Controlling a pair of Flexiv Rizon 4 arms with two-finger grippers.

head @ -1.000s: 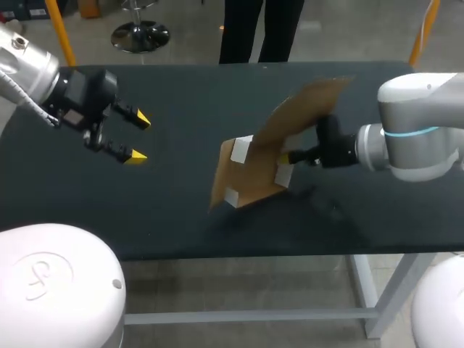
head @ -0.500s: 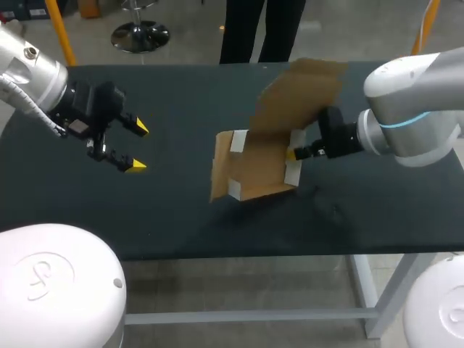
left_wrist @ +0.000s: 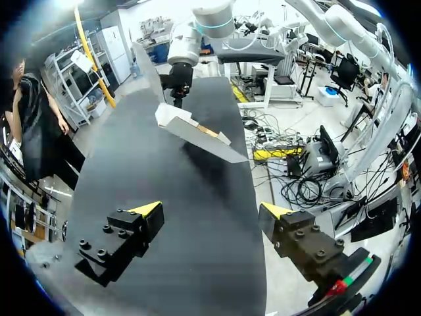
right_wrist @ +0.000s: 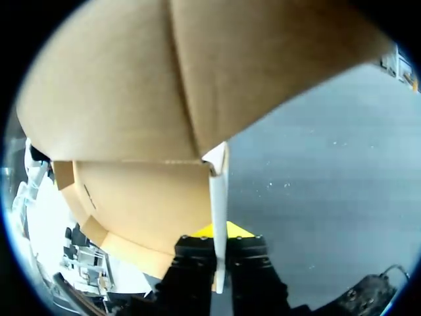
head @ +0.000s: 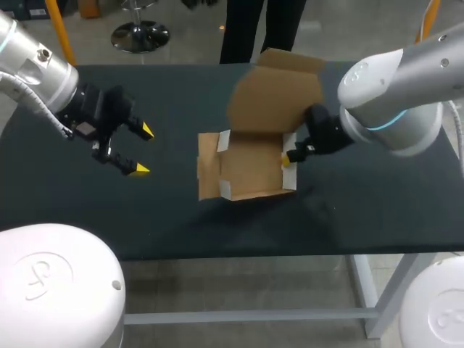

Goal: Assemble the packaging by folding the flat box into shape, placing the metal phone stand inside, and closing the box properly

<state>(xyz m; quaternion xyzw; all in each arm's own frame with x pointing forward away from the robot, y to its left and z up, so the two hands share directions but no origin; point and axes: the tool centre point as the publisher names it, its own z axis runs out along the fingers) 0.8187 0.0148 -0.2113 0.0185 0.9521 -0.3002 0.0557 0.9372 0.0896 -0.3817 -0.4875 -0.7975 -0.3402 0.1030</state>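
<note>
The brown cardboard box (head: 246, 174) is held open and tilted just above the black table (head: 145, 210), its side walls up and white inner flaps showing. Its lid (head: 279, 94) stands raised at the far side. My right gripper (head: 288, 156) is shut on the box's right side wall; in the right wrist view the thin white wall edge (right_wrist: 218, 197) is pinched between the fingers of the right gripper (right_wrist: 218, 249), with the lid (right_wrist: 131, 85) overhead. My left gripper (head: 143, 150) hangs open to the left of the box, holding nothing. From the left wrist, the left gripper (left_wrist: 212, 210) faces the box (left_wrist: 191, 128) well ahead. No phone stand is visible.
Bare black tabletop lies between my left gripper and the box, and in front of the box up to the near edge (head: 239, 254). My right arm (head: 391, 94) reaches in over the table's right part.
My right arm has swung the box from a steep tilt to a lesser tilt above the table and shifted it left, with the lid now upright. My left gripper has barely moved.
</note>
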